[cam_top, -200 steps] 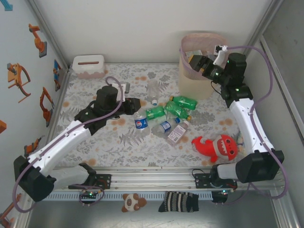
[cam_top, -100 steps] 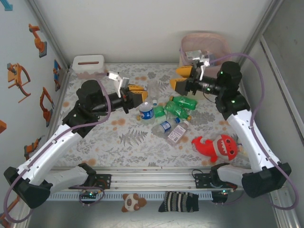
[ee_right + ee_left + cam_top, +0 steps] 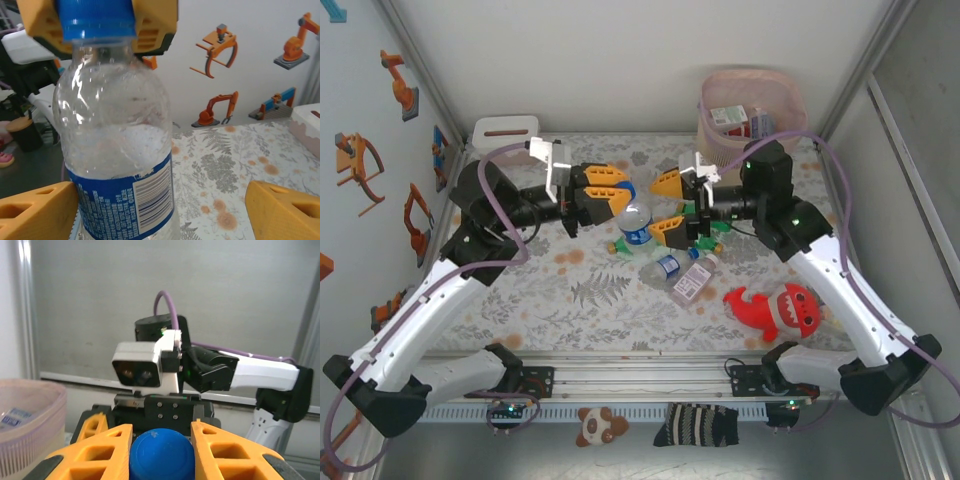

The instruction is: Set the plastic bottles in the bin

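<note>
A clear plastic bottle (image 3: 636,224) with a blue label hangs above the table's middle, my left gripper (image 3: 625,194) shut on its blue cap (image 3: 161,455). My right gripper (image 3: 655,206) is open, its orange fingers (image 3: 37,212) just short of the bottle's body (image 3: 120,150); the left finger is near the label, the other stands well clear. Two clear bottles (image 3: 668,266) (image 3: 692,283) lie on the mat below, and green ones (image 3: 705,228) lie partly hidden under the right gripper. The beige bin (image 3: 790,100) with a pink rim stands at the back right.
A red plush shark (image 3: 785,308) lies at the front right. A white slotted box (image 3: 505,138) sits at the back left. The bin holds a few items (image 3: 740,120). The two grippers face each other closely over the mat (image 3: 580,300).
My left gripper has lifted the bottle off the mat. My right gripper has swung from the bin to the bottle and stands open just short of it.
</note>
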